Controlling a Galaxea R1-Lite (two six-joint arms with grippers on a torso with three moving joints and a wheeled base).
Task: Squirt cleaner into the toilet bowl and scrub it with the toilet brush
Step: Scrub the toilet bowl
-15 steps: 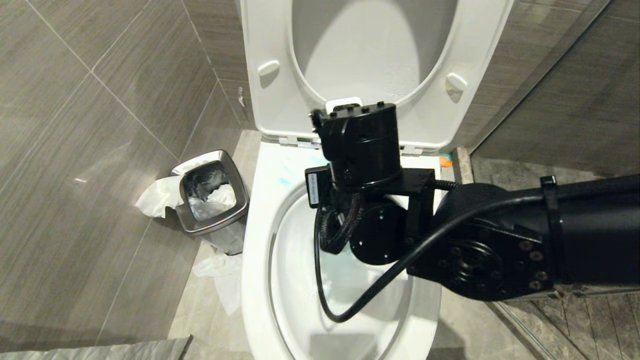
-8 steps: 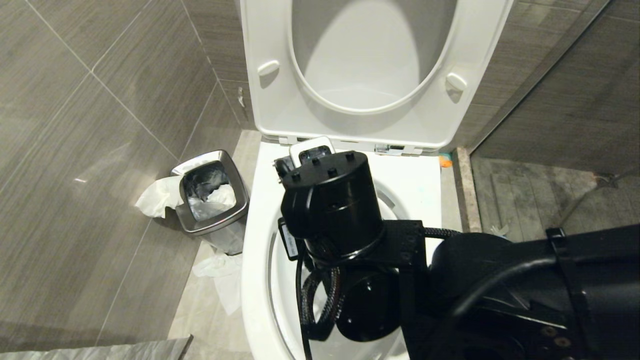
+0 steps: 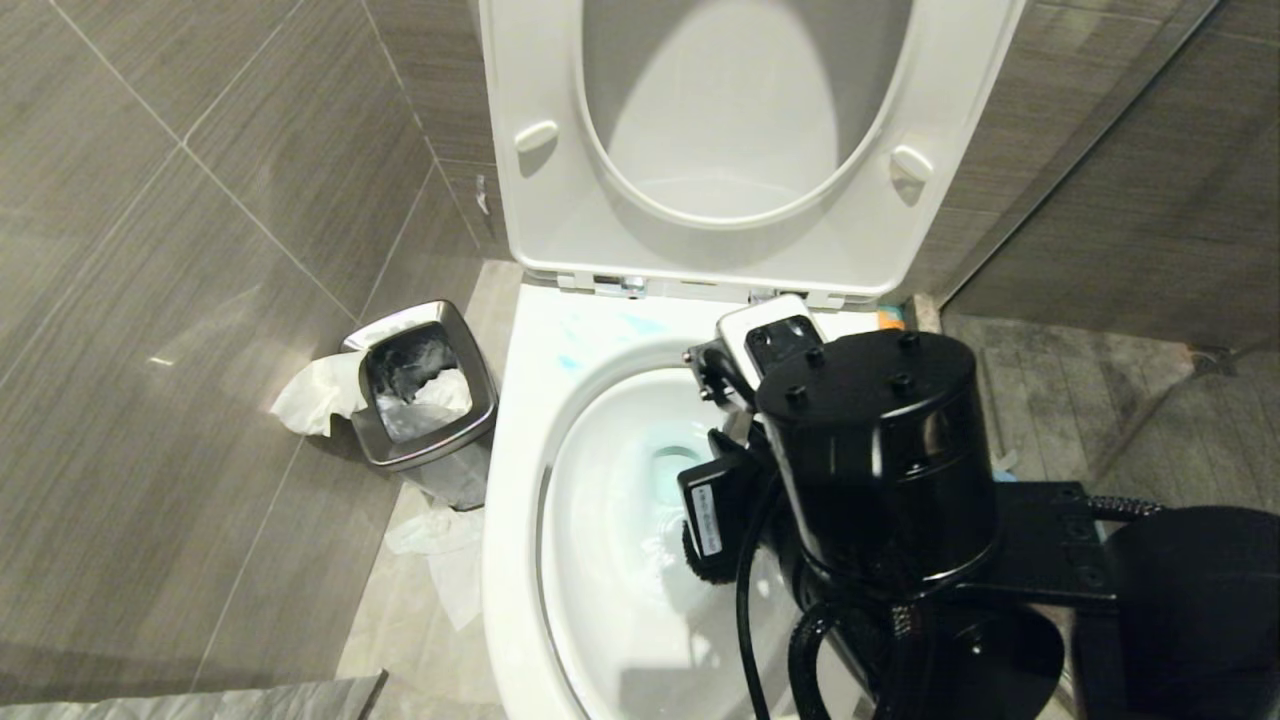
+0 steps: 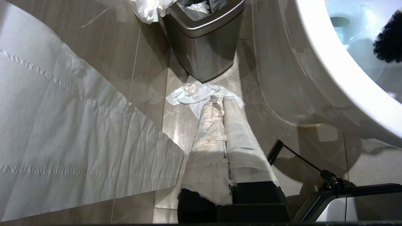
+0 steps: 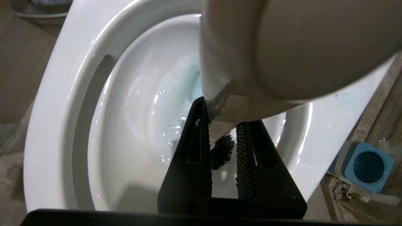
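The right gripper [image 5: 223,125] has swung rightward, sweeping the toilet brush [image 5: 222,150] across the toilet bowl [image 3: 520,440].

All 3 views share toilet bowl [image 3: 520,480].

The toilet bowl [image 3: 520,480] is glossy white ceramic, wet and smooth inside. The waste bin [image 3: 425,400] looks like brushed metal with a shiny rim, crumpled soft paper [image 3: 310,395] beside it. Wall tiles [image 3: 150,250] have a matt, wood-like grain; the brush handle [image 5: 282,47] seems smooth plastic.
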